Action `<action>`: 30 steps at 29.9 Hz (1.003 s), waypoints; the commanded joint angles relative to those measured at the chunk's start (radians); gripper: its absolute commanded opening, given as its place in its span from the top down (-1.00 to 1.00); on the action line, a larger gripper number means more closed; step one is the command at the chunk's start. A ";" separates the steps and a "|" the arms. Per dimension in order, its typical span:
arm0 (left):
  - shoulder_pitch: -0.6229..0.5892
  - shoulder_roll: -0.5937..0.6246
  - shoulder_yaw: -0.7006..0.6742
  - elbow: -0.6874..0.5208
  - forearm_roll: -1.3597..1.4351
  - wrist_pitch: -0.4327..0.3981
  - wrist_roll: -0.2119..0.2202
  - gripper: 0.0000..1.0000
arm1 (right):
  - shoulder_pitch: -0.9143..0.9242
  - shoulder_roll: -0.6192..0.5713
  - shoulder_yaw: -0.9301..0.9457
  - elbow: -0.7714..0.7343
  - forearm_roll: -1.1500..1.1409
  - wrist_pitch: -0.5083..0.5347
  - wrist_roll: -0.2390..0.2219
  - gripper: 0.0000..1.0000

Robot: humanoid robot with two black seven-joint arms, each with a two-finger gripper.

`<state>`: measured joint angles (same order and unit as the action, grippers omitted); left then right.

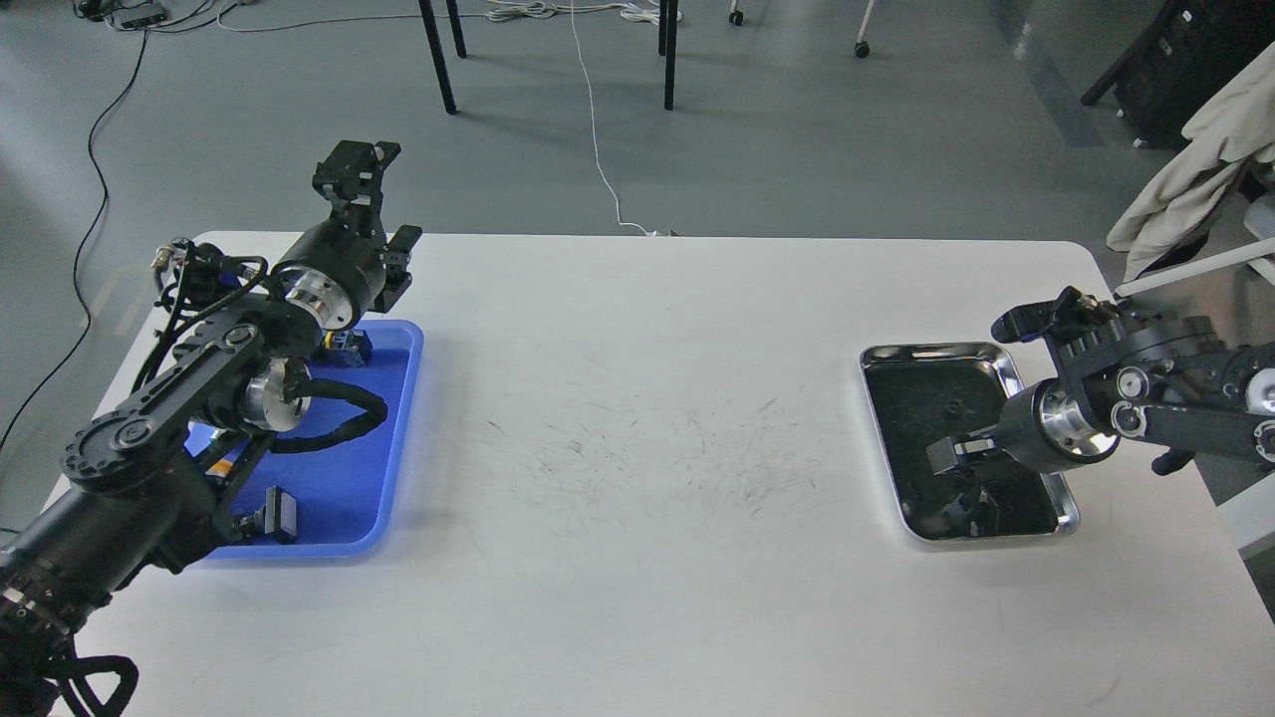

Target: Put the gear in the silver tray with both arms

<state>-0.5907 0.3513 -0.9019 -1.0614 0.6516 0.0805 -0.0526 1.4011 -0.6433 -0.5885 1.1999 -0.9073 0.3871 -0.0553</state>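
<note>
The silver tray (pixel 931 351) lies at the right of the white table, with a dark reflective bottom. My right gripper (pixel 948 456) hangs low over the tray's middle, pointing nearly straight down. It is dark and seen nearly end-on, so I cannot tell its fingers apart or whether it holds anything. A small dark round spot (pixel 954 406) shows on the tray bottom; I cannot tell whether it is the gear. My left gripper (pixel 382 211) is raised above the far edge of the blue tray, its fingers spread wide and empty.
A blue plastic tray (pixel 403 418) at the left holds a small blue-black part (pixel 349 346) and a black part (pixel 276 516); my left arm covers much of it. Chair legs and cables stand on the floor beyond the table. A cloth-draped chair (pixel 1205 169) is at far right.
</note>
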 commanded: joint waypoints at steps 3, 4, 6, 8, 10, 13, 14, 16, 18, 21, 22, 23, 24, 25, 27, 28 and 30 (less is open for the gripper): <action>-0.001 0.000 0.000 0.000 -0.004 0.001 0.002 -0.96 | -0.069 -0.042 0.324 -0.080 0.082 -0.077 0.003 -0.89; -0.001 -0.002 -0.002 0.000 -0.006 0.001 0.001 -0.96 | -0.094 -0.042 0.404 -0.098 0.132 -0.085 0.003 -0.89; -0.001 0.000 -0.020 -0.003 -0.009 0.002 0.000 -0.96 | -0.152 -0.039 0.569 -0.126 0.258 -0.080 -0.003 -0.89; 0.000 0.003 -0.038 -0.003 -0.012 0.015 0.004 -0.96 | -0.200 -0.039 0.712 -0.137 0.373 -0.082 -0.011 -0.89; 0.003 0.006 -0.048 -0.003 -0.029 0.021 0.010 -0.96 | -0.227 -0.035 0.820 -0.138 0.460 -0.096 -0.011 -0.89; 0.003 0.017 -0.048 -0.018 -0.070 0.021 0.013 -0.96 | -0.279 -0.016 0.962 -0.140 0.675 -0.111 -0.011 -0.89; 0.002 0.023 -0.049 -0.023 -0.081 0.021 0.013 -0.96 | -0.307 -0.012 1.008 -0.140 0.752 -0.120 -0.011 -0.89; -0.001 0.028 -0.052 -0.031 -0.105 0.019 0.011 -0.96 | -0.370 0.002 1.108 -0.143 0.882 -0.125 -0.011 -0.89; -0.009 0.028 -0.054 -0.031 -0.138 0.019 0.011 -0.96 | -0.448 0.016 1.211 -0.161 0.968 -0.120 -0.009 -0.89; -0.031 0.025 -0.054 -0.015 -0.185 0.019 0.002 -0.96 | -0.582 0.080 1.364 -0.204 1.018 -0.108 -0.005 -0.89; -0.037 0.023 -0.054 -0.011 -0.204 0.019 -0.001 -0.96 | -0.629 0.112 1.428 -0.220 1.028 -0.096 -0.005 -0.89; -0.038 0.021 -0.054 0.001 -0.219 0.016 -0.003 -0.96 | -0.674 0.144 1.482 -0.233 1.036 -0.077 -0.006 -0.89; -0.040 0.018 -0.054 0.020 -0.234 0.016 -0.004 -0.96 | -0.723 0.178 1.534 -0.250 1.039 -0.050 -0.008 -0.89; -0.040 0.011 -0.055 0.037 -0.247 0.016 -0.004 -0.96 | -0.756 0.206 1.564 -0.262 1.039 -0.030 -0.009 -0.89; -0.050 -0.018 -0.064 0.054 -0.265 0.016 -0.004 -0.96 | -0.809 0.249 1.596 -0.266 1.039 0.001 -0.009 -0.91; -0.057 -0.031 -0.074 0.054 -0.273 0.016 -0.003 -0.96 | -0.829 0.258 1.605 -0.264 1.041 0.015 -0.009 -0.91; -0.058 -0.038 -0.077 0.054 -0.288 0.016 -0.001 -0.96 | -0.853 0.266 1.619 -0.264 1.044 0.027 -0.008 -0.95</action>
<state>-0.6420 0.3320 -0.9689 -1.0131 0.3867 0.0969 -0.0558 0.5949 -0.4011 1.0003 0.9371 0.1323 0.3880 -0.0641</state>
